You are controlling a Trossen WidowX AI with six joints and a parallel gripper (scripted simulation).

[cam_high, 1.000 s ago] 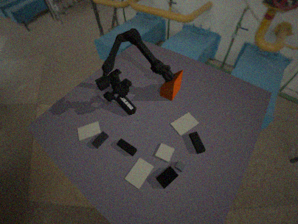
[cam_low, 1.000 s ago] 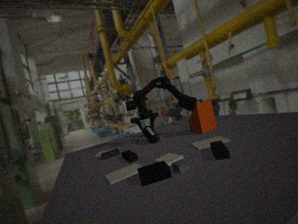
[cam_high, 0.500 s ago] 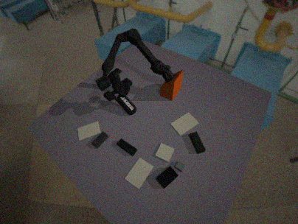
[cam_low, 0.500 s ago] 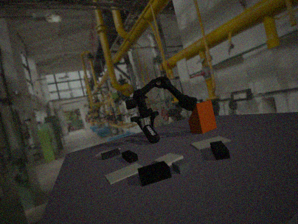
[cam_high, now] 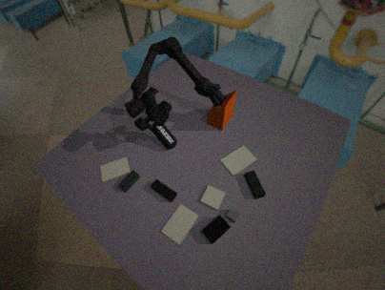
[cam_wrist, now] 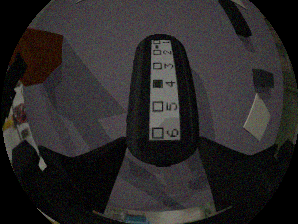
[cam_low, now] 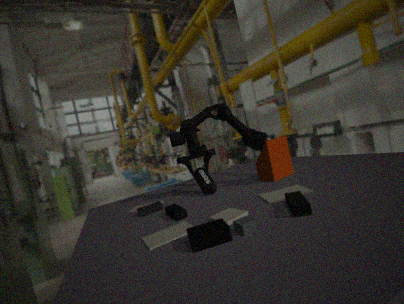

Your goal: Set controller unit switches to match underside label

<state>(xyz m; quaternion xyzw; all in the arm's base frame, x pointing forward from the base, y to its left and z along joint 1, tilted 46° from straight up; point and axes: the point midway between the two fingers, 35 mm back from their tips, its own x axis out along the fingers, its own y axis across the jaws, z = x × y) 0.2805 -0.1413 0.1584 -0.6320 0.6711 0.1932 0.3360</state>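
The controller unit (cam_high: 170,142) (cam_low: 208,187) (cam_wrist: 162,153) is held off the bench, tilted, with its underside label (cam_high: 165,134) (cam_low: 204,176) (cam_wrist: 165,95) turned to the wrist camera. On the label, square 4 is filled. Squares 2, 3, 5 and 6 are empty. Square 1, at the far end, is small and looks empty, with a small dark dot between it and square 2. My gripper (cam_high: 154,125) (cam_low: 197,164) (cam_wrist: 162,141) is shut on the unit's near end, one finger on each side. The rocker switches face away and are hidden.
An orange block (cam_high: 220,114) (cam_low: 275,161) stands by the arm's base. Toward the front lie pale plates (cam_high: 239,159) (cam_high: 180,223) (cam_high: 212,197) (cam_high: 114,169), dark modules (cam_high: 163,190) (cam_high: 129,181) (cam_high: 254,184), a black block (cam_high: 215,229) (cam_low: 209,235) and a small grey part (cam_high: 231,216).
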